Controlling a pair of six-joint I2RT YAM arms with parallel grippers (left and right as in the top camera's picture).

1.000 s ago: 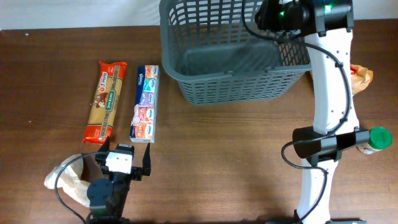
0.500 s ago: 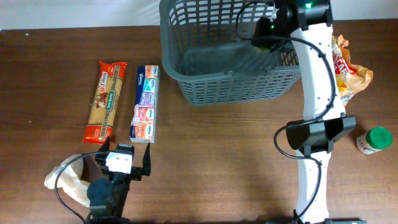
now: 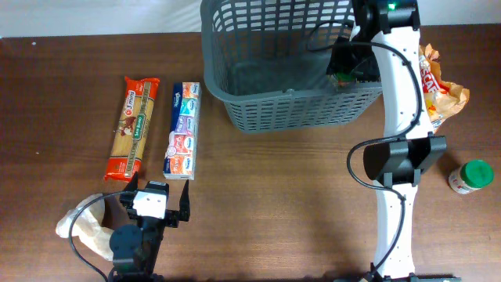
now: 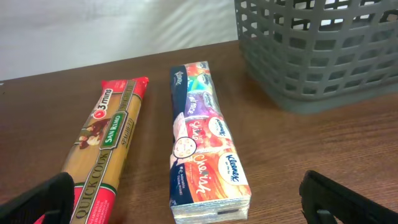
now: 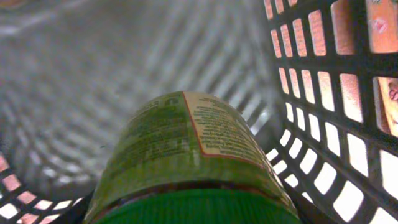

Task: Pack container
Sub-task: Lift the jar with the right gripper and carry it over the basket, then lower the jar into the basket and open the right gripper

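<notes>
The overhead camera looks straight down on the whole bench (image 3: 274, 204). The left wrist camera sits low, facing ahead of the left gripper (image 4: 193, 208) toward the basket (image 4: 323, 56) corner, which overhead also shows. The right wrist camera looks inside the basket, very close to a green-lidded jar (image 5: 186, 155) at the right gripper (image 3: 343, 69).

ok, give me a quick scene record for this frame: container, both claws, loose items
container: grey basket, upright, far side of table
right claw: inside basket by its right wall, apparently gripping a green-lidded jar
left claw: open, empty, near side of table
unpacked, left of basket: pasta pack and tissue pack, side by side
unpacked, right of basket: snack bag, second jar
other: crumpled pale bag beside left arm
</notes>
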